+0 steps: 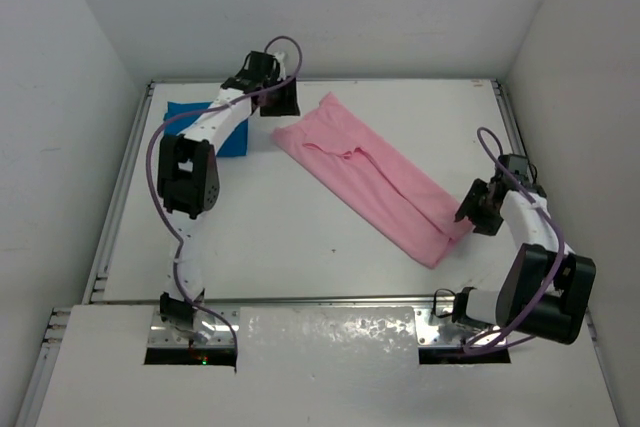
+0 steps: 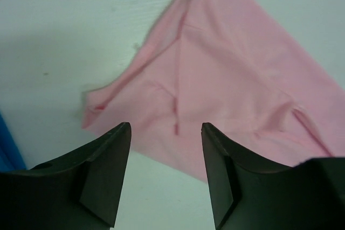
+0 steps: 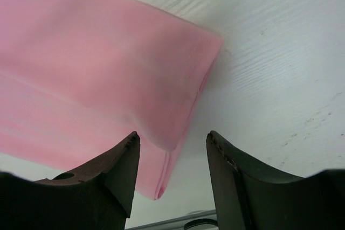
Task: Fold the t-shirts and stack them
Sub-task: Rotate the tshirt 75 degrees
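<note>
I work in a lab test cell: a white worktop (image 1: 300,247) boxed by plain white walls (image 1: 340,7), metal rails (image 1: 120,187) edging it.

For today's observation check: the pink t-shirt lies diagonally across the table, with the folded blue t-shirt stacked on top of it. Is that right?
Not quite. The pink t-shirt lies diagonally, but the folded blue t-shirt sits apart from it, at the far left of the table, as the top external view shows.

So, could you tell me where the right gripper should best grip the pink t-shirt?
Probably at its near end corner, coming in low from the right. The pink t-shirt lies flat as a long folded strip, and that end's stacked edges sit just before the open right gripper.
</note>
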Motion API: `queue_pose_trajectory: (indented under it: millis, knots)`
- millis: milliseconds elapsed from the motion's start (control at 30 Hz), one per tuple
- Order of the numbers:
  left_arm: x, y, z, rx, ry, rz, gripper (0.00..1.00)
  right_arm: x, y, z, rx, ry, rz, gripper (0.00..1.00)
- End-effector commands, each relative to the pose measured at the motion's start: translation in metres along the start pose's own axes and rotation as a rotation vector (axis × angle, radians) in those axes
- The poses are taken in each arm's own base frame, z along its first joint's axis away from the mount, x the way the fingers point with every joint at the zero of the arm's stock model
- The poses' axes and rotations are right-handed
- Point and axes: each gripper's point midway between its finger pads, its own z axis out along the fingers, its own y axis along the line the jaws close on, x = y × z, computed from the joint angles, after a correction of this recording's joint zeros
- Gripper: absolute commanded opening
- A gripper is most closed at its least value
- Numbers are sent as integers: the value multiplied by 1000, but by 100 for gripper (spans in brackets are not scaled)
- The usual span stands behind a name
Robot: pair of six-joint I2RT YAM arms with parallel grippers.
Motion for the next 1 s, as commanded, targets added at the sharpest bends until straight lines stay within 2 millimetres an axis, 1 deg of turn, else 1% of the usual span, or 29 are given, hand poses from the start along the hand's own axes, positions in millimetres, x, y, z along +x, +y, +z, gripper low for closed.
queue_pose_trajectory:
  millis: [0,33,67,100,133,167,200,233,267,300,333,367,433,467,500,533,567,600,633,667,700,733,833,900,967]
  knots:
    - [-16,-73,-40,155,-67,89,53,-20,-2,-3,36,-47,14,51]
    - [-9,-82,-37,173,-54,105,53,-26,6,-1,0,-65,11,51]
    - [1,-104,-36,215,-40,136,53,-29,14,-1,-40,-68,3,51]
    - [3,-116,-33,242,-47,162,53,-33,24,0,-78,-79,-16,51]
    - [12,-139,-32,293,-37,194,53,-41,40,1,-147,-97,-48,51]
    - [13,-150,-27,323,-48,208,53,-45,49,2,-174,-108,-73,51]
    - [17,-160,-23,345,-41,213,53,-48,65,0,-215,-123,-122,51]
    - [14,-179,-26,390,-51,229,52,-54,76,3,-248,-143,-168,52]
    - [17,-185,-21,404,-39,222,52,-54,89,3,-299,-142,-194,52]
    - [17,-192,-22,424,-40,218,52,-52,101,5,-347,-138,-216,52]
    - [19,-201,-24,458,-35,218,51,-56,112,10,-397,-139,-210,52]
    - [15,-208,-26,484,-55,210,51,-52,119,12,-441,-115,-204,52]
    - [21,-215,-24,517,-61,203,51,-50,121,19,-447,-97,-177,49]
    - [12,-226,-28,571,-101,182,51,-47,122,22,-460,-92,-170,46]
    - [17,-227,-23,594,-93,158,51,-37,122,26,-481,-69,-161,43]
    - [17,-233,-22,617,-97,140,51,-36,124,27,-494,-68,-155,40]
    - [13,-242,-23,663,-108,95,51,-29,123,32,-494,-40,-147,36]
    - [21,-244,-11,675,-86,70,51,-21,120,36,-490,-12,-141,30]
    - [27,-251,-8,705,-69,58,50,-13,117,38,-482,19,-137,28]
    - [34,-254,2,715,-51,32,50,-7,113,40,-471,34,-137,28]
    - [37,-258,5,722,-44,30,49,2,109,42,-462,55,-138,27]
    - [44,-265,7,729,-33,36,49,7,106,42,-455,59,-144,28]
    - [61,-268,21,702,-15,48,49,14,101,40,-450,50,-141,29]
    - [74,-260,34,668,15,38,48,24,99,42,-452,81,-136,29]
    - [83,-251,46,620,29,28,47,29,95,44,-438,98,-132,29]
